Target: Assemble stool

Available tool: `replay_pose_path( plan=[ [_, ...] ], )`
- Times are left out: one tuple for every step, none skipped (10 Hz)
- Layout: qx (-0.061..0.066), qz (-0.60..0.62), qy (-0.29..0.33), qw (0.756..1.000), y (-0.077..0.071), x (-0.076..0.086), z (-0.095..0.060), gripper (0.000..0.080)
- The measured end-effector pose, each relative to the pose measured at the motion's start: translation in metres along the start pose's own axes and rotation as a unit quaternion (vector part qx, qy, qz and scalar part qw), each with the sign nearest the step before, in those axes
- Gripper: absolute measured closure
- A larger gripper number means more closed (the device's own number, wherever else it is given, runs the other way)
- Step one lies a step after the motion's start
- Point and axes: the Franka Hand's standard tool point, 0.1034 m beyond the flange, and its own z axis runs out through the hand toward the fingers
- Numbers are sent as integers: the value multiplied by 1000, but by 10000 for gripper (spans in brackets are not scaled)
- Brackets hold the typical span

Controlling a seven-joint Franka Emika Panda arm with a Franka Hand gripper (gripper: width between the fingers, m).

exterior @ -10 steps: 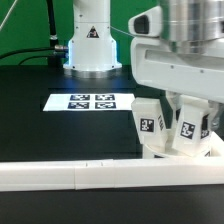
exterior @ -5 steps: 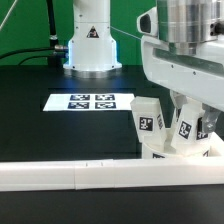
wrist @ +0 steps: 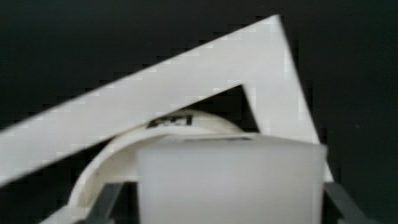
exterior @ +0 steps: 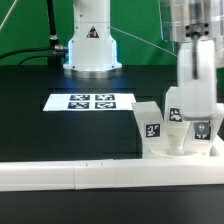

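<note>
The stool's round white seat (exterior: 186, 152) lies at the exterior view's right, against the white border rail (exterior: 60, 176). A tagged leg (exterior: 150, 123) stands upright on its left side. My gripper (exterior: 187, 116) comes down from above and is shut on another tagged leg (exterior: 178, 128) standing on the seat. A third tagged leg (exterior: 203, 130) shows just to its left. In the wrist view, the gripped leg (wrist: 231, 182) fills the space between my dark fingers (wrist: 118, 203), with the seat (wrist: 157, 140) behind it.
The marker board (exterior: 90, 101) lies flat on the black table, towards the exterior view's left. The robot base (exterior: 92, 45) stands behind it. In the wrist view, the border rail (wrist: 169, 95) forms a corner beyond the seat.
My hand has turned about its vertical axis over the seat and now shows its narrow side. The leg in my fingers turned with it. The left leg and the seat turned a little too.
</note>
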Motion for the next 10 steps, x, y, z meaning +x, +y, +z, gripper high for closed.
replay_pose_path(
  plan=[
    [6, 5, -2, 1000, 0, -1, 1, 464],
    [9, 8, -5, 1000, 1, -2, 1, 464],
    [11, 5, -6, 1000, 3, -4, 2, 464],
    [11, -12, -7, 1000, 3, -4, 2, 377],
    [11, -20, -7, 1000, 3, -4, 2, 377],
    [11, -25, -7, 1000, 3, -4, 2, 245],
    [7, -59, -6, 998, 3, -5, 0, 166],
    [4, -125, -10, 992, 4, -11, -8, 166],
    [12, -217, -14, 976, 3, -17, -13, 155],
    [26, -320, -15, 947, -1, -18, -18, 155]
  ],
)
